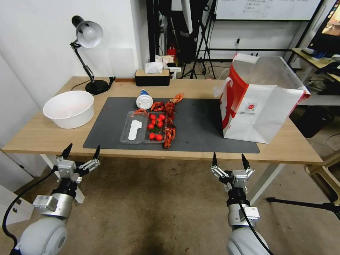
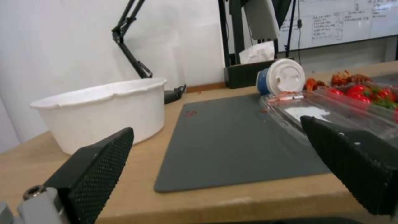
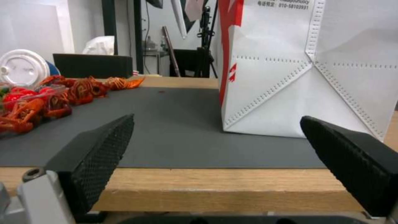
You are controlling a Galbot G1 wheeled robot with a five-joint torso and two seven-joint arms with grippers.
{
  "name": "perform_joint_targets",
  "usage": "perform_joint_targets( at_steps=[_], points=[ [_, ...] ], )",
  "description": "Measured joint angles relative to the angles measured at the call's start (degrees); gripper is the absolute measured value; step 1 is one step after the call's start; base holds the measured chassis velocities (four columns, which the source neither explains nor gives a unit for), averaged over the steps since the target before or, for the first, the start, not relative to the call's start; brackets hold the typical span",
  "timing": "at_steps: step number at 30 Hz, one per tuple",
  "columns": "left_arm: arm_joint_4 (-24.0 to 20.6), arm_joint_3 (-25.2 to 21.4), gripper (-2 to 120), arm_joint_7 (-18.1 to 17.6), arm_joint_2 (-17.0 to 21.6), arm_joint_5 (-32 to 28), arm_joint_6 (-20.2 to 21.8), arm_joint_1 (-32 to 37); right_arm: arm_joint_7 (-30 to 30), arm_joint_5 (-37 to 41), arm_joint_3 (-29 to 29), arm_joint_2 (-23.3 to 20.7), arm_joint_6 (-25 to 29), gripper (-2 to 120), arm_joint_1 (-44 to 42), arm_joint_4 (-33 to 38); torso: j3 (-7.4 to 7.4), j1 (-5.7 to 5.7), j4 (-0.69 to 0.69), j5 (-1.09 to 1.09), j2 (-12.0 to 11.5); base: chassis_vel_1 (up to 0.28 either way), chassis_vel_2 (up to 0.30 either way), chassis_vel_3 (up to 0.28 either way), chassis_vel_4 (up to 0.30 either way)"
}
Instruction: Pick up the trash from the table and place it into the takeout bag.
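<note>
Before the near edge of the tabletop (image 1: 42, 136), both hands hover off the wood: the left hand (image 1: 81, 152) and the right hand (image 1: 229, 160), each spread wide with nothing between its fingers. On the dark mat (image 1: 205, 131), taken here as landmark, the trash sits left of centre: a clear plastic tray (image 1: 134, 131) holding a white spoon-like piece and cherry tomatoes (image 1: 156, 126), crayfish shells (image 1: 169, 124) strung along its right side, and a tipped white-lidded cup (image 1: 144, 101) at the mat's far edge. The takeout bag (image 1: 260, 106) stands open on the mat's right end. Off the mat's left end rests a white bowl (image 1: 69, 108).

Probable hazards: the thin tray may flex under a pinch and spill tomatoes; loose shells may scatter; a nudge on the rim could tip the light bag.
</note>
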Motion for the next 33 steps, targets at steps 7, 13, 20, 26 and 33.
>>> perform_joint_targets(
  at_steps=[7,13,20,26,33],
  points=[
    [0.94,1.69,100,0.00,-0.05,0.06,-0.70,0.36,0.03,-0.16,-0.01,0.26,-0.03,100,-0.07,0.02,0.00,0.00,0.00,0.01,0.00,0.000,0.000,0.000,0.000],
    [1.29,2.15,100,0.04,0.38,0.04,-0.79,-0.60,0.06,-0.31,-0.02,0.34,-0.05,100,-0.18,0.02,0.00,0.00,0.00,0.00,0.00,0.000,0.000,0.000,0.000],
    [0.84,3.28,100,0.04,1.33,-0.07,0.50,-2.85,0.11,-0.39,0.03,0.41,-0.06,100,-0.34,0.29,0.00,0.00,0.00,0.00,0.00,0.000,0.000,0.000,0.000],
    [0.28,7.76,100,-0.06,3.34,-0.67,3.49,-8.34,0.28,-0.40,0.34,0.30,-0.32,100,-0.34,0.91,0.00,0.00,0.00,0.00,0.00,0.000,0.000,0.000,0.000],
    [-0.62,13.14,100,-0.02,7.74,-6.60,9.19,-17.45,0.32,-0.55,0.42,0.80,-0.68,100,-0.42,1.53,0.00,0.00,-0.01,0.00,0.00,0.000,0.000,0.000,0.000]
  ],
)
